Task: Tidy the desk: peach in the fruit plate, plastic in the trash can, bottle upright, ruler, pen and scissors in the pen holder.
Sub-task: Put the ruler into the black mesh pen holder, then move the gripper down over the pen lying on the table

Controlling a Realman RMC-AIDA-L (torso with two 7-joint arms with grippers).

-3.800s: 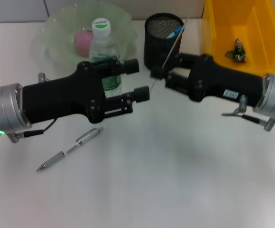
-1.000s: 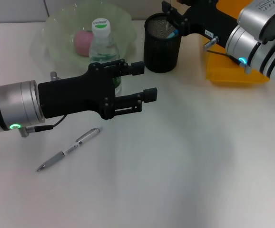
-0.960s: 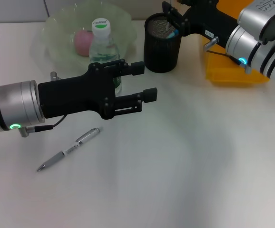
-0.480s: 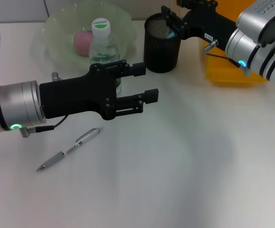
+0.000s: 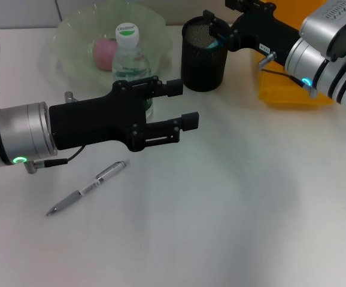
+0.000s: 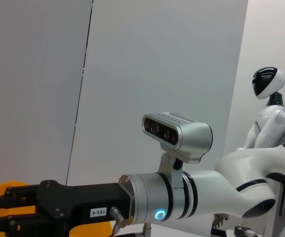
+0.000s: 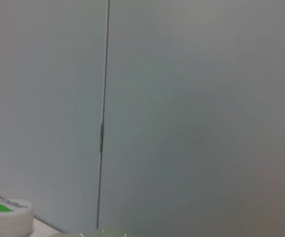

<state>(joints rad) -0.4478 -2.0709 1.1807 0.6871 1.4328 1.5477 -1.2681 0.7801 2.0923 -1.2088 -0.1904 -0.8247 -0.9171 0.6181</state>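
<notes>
From the head view, the right gripper (image 5: 212, 24) hangs over the pen holder (image 5: 204, 55), its fingers too hidden to read, likely dropping something in. The left gripper (image 5: 182, 104) hovers spread and empty just in front of the upright bottle (image 5: 129, 63); the peach (image 5: 104, 52) sits in the plate (image 5: 71, 45). The pen (image 5: 86, 188) lies on the desk (image 5: 233, 215), so I'd fetch it next. The left wrist view shows the right arm (image 6: 182, 202); the right wrist view catches the bottle's cap.

head camera looks down at desk (image 5: 233, 227), wrist cameras face level toward walls
</notes>
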